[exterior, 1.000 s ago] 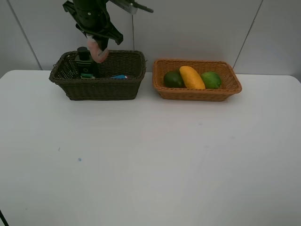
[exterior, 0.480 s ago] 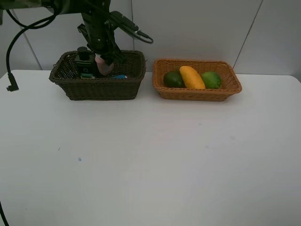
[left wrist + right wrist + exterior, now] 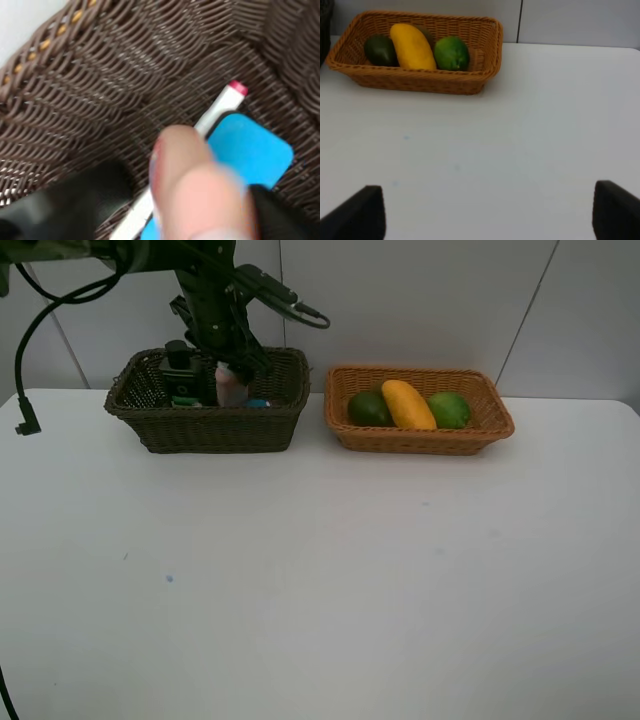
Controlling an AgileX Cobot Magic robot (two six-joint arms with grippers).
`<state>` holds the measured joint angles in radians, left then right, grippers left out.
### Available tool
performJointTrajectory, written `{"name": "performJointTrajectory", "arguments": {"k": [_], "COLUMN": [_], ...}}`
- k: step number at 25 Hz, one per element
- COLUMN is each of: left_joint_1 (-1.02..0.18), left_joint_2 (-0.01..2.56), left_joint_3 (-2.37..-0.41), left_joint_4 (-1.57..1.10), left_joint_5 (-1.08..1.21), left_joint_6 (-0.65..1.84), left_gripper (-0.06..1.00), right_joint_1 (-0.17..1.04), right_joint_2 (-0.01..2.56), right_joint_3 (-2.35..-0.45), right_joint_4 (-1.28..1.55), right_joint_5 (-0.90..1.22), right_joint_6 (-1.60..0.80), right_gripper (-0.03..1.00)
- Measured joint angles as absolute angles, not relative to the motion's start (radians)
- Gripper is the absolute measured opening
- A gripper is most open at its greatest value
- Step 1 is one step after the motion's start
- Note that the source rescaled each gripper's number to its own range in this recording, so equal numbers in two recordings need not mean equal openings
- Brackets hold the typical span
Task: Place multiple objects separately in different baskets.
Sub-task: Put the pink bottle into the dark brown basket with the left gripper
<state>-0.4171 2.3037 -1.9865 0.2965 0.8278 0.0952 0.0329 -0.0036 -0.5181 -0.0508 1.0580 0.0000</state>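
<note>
The dark brown basket (image 3: 205, 425) holds a dark green pump bottle (image 3: 180, 372), a blue eraser (image 3: 252, 150), a white pink-tipped marker (image 3: 222, 105) and the pink bottle (image 3: 231, 386). My left gripper's fingers are down inside it. In the left wrist view the pink bottle (image 3: 197, 185) is blurred between the spread fingers (image 3: 75, 200), with a gap on one side. The orange basket (image 3: 420, 440) holds an avocado (image 3: 368, 408), a mango (image 3: 408, 404) and a green round fruit (image 3: 449, 409). My right gripper (image 3: 487, 212) is open above bare table, in front of that basket.
Both baskets stand side by side at the back of the white table (image 3: 320, 570), near the wall. A black cable (image 3: 25, 350) hangs from the left arm at the far left. The right arm is outside the high view.
My left gripper came down into the dark basket with the pink bottle, and its fingers have spread. The bottle now stands lower, inside the basket. The right gripper has not moved.
</note>
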Motion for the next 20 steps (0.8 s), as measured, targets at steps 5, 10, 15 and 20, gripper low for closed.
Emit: {"name": "performJointTrajectory", "arguments": {"k": [5, 10, 15, 20], "left_joint_1": [-0.417, -0.417, -0.417, -0.417], "left_joint_2": [2.304, 2.304, 2.304, 2.289], "left_joint_3": [-1.986, -1.986, -1.986, -1.986], "left_joint_4": [0.296, 0.305, 0.305, 0.304], "left_joint_5": [0.828, 0.83, 0.835, 0.856], "left_joint_6": [0.095, 0.095, 0.095, 0.095], "left_gripper": [0.99, 1.0, 1.0, 1.0], "right_joint_1": [0.033, 0.033, 0.033, 0.033], "right_joint_2": [-0.004, -0.004, -0.004, -0.004], "right_joint_3": [-0.518, -0.518, -0.518, -0.518], "right_joint_4": [-0.051, -0.051, -0.051, -0.051], "right_joint_5": [1.058, 1.058, 1.058, 1.058], "right_joint_6": [0.0, 0.0, 0.0, 0.0], "right_gripper": [0.99, 0.99, 0.99, 0.99]}}
